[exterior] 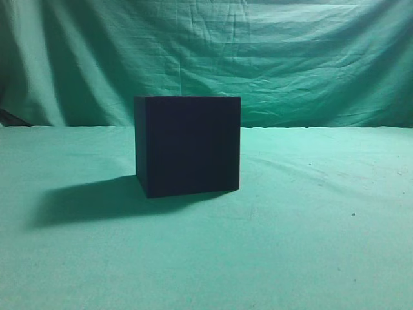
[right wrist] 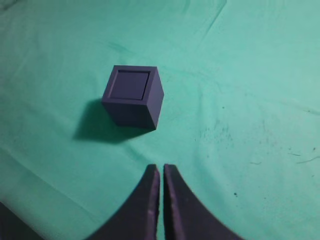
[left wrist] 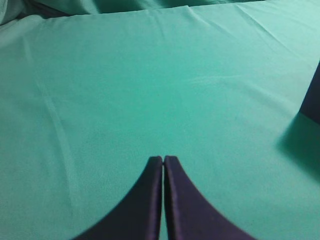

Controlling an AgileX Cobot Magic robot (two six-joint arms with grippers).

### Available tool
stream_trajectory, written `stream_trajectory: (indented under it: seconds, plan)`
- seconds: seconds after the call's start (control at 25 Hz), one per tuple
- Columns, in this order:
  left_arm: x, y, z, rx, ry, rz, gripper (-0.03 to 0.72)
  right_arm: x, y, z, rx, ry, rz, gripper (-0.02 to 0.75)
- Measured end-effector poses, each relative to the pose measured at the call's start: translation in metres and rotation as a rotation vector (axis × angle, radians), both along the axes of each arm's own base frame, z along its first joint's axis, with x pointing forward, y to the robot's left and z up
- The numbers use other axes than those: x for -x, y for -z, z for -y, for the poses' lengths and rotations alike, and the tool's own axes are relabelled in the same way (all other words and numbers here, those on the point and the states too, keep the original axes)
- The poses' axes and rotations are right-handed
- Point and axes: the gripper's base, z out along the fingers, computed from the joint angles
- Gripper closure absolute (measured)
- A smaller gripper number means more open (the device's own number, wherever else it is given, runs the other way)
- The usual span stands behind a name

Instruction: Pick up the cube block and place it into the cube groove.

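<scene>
The large near-black box [exterior: 187,145] stands at mid-table. Its edge shows at the right border of the left wrist view [left wrist: 314,95]. In the right wrist view the box [right wrist: 131,114] lies ahead and left of my right gripper [right wrist: 161,167], well apart. Its top has a dark rim around the cube groove, a square recess [right wrist: 130,85] with a lighter purple face. I cannot tell whether that face is the cube block or the groove floor. No separate cube block shows on the cloth. My left gripper [left wrist: 163,159] hangs over bare cloth. Both grippers are shut and empty.
Green cloth [exterior: 310,245] covers the table and hangs as a backdrop [exterior: 290,58]. The box casts a shadow to its left [exterior: 90,200]. A dark shape sits at the lower left corner of the right wrist view [right wrist: 10,225]. Neither arm shows in the exterior view.
</scene>
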Motion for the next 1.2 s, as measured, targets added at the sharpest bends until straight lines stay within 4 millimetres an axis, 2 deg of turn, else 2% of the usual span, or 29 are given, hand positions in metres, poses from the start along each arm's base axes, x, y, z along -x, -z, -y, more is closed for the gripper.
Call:
stream_trajectory:
  seconds: [0.16, 0.36, 0.56, 0.68, 0.92, 1.2]
  plan:
    - [0.0, 0.0, 0.0, 0.0, 0.0, 0.0, 0.688, 0.01, -0.004, 0.011, 0.021, -0.054, 0.091, 0.738]
    - [0.0, 0.0, 0.0, 0.0, 0.0, 0.0, 0.688, 0.011, -0.002, 0.011, 0.07, -0.116, 0.157, 0.738]
    - [0.0, 0.0, 0.0, 0.0, 0.0, 0.0, 0.688, 0.01, 0.012, 0.015, 0.026, -0.074, 0.275, 0.738]
    - [0.0, 0.0, 0.0, 0.0, 0.0, 0.0, 0.688, 0.009, 0.031, 0.023, -0.021, 0.05, 0.36, 0.738]
    - [0.0, 0.0, 0.0, 0.0, 0.0, 0.0, 0.688, 0.01, 0.094, 0.041, -0.036, 0.341, 0.485, 0.738]
    - [0.0, 0.0, 0.0, 0.0, 0.0, 0.0, 0.688, 0.011, 0.154, 0.052, 0.008, 0.548, 0.493, 0.738]
